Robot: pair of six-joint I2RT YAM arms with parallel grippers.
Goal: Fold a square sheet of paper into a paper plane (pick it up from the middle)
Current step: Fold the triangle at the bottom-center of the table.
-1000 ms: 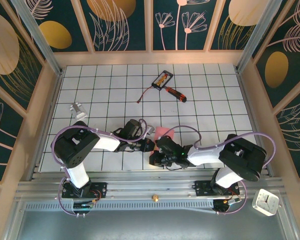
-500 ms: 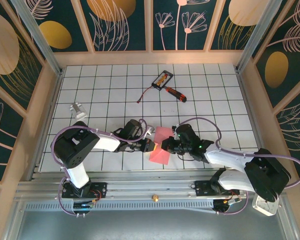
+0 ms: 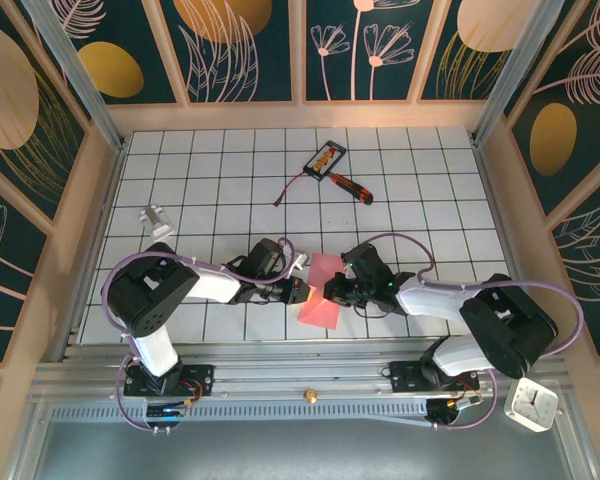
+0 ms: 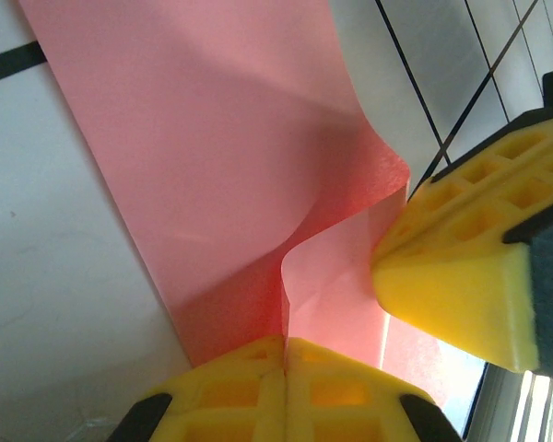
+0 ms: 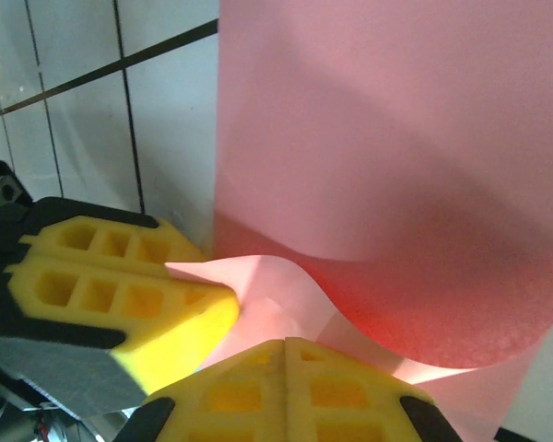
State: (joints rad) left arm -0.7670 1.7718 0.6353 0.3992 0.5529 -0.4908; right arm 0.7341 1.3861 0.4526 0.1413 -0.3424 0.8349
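Pink paper (image 3: 318, 308) pinched by left gripper (image 4: 285, 343).

The sheet of paper (image 3: 321, 308) lies near the middle of the worktop's (image 3: 430, 200) near edge, between the left tool (image 3: 302, 292), which touches its left side, and the right tool (image 3: 333, 290), which touches its right side. Well apart, towards the far edge, a card (image 3: 325, 158) lies just behind and left of a screwdriver (image 3: 351, 186). A small object (image 3: 156, 218) sits near the left edge.
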